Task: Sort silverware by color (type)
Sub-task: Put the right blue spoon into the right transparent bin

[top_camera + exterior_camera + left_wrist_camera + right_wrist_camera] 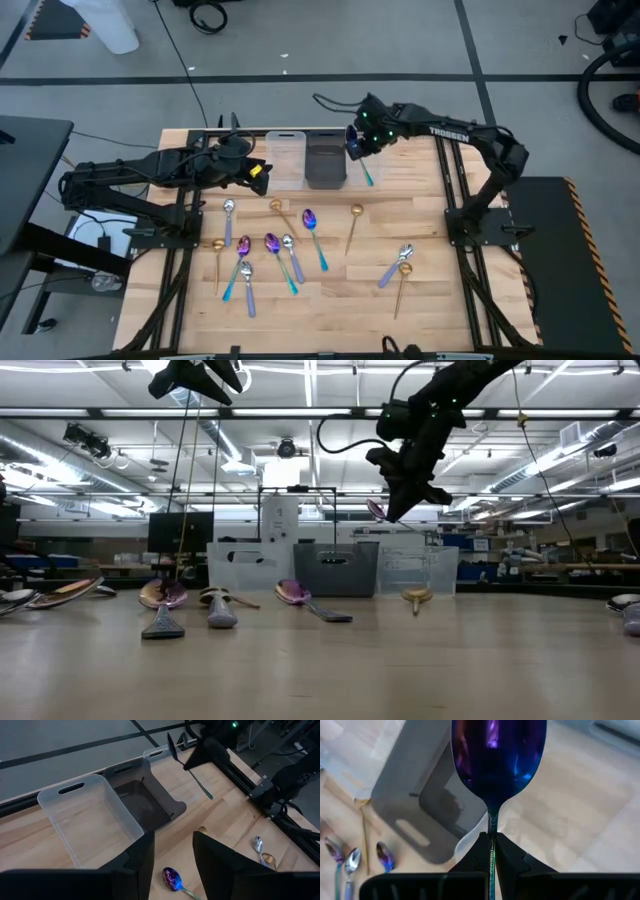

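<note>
The sorting looks barely begun, judged by how things lie: the dark bin (325, 163) at the far edge of the bench (440, 310) shows a bare floor in the left wrist view, and the clear bin (284, 160) touching it on the left arm's side looks empty too. The right gripper (356, 143) hangs above the dark bin's far-right corner, its jaws pinched tight on the neck of a purple-bowled spoon (496, 765), bowl up and teal handle slanting down toward a second clear bin just beside the dark one. This seems the first spoon on its way in, not yet released. The left gripper (255, 172) hovers just beside the clear bin on the side away from the dark bin, its jaws parted and holding nothing. All the other silverware lies loose on the bench, on the near side of the dark bin: a gold spoon (354, 226) near the bin's right corner, three more purple-bowled spoons (314, 236) and several lavender-handled and gold ones clustered nearer the left arm, and a lavender-handled spoon (396, 264) crossing another gold spoon (402, 284) farthest off toward the right arm. So nearly the whole job is left: about a dozen spoons to pick up and separate by kind.
</note>
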### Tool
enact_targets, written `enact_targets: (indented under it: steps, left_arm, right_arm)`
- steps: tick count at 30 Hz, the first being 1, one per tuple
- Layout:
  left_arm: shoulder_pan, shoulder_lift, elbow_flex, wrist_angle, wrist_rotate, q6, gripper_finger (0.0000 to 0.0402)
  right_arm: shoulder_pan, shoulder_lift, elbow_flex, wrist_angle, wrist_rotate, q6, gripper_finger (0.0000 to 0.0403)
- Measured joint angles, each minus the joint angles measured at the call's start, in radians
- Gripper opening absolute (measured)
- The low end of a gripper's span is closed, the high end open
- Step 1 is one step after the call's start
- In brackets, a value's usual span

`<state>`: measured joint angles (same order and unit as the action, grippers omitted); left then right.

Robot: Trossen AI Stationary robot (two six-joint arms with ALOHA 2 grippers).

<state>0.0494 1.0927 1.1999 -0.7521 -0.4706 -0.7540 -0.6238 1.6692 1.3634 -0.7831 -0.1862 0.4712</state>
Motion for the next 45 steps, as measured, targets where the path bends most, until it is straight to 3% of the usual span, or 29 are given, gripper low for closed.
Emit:
enact_targets:
  steps: [5,15,45]
  left_arm:
    - [0.0,0.0,0.0,0.0,-0.006,-0.001,0.0141]
    - [0.0,0.0,0.0,0.0,-0.027,-0.002,0.0141]
    - [0.0,0.0,0.0,0.0,-0.026,-0.022,0.0141]
  right_arm:
    - [-0.059,0.051,0.062,-0.047,0.0,-0.073,0.0016]
    - [-0.141,0.065,0.054,-0.099,0.03,-0.177,0.0016]
    - [-0.144,0.219,0.052,-0.054,0.036,-0.212,0.0016]
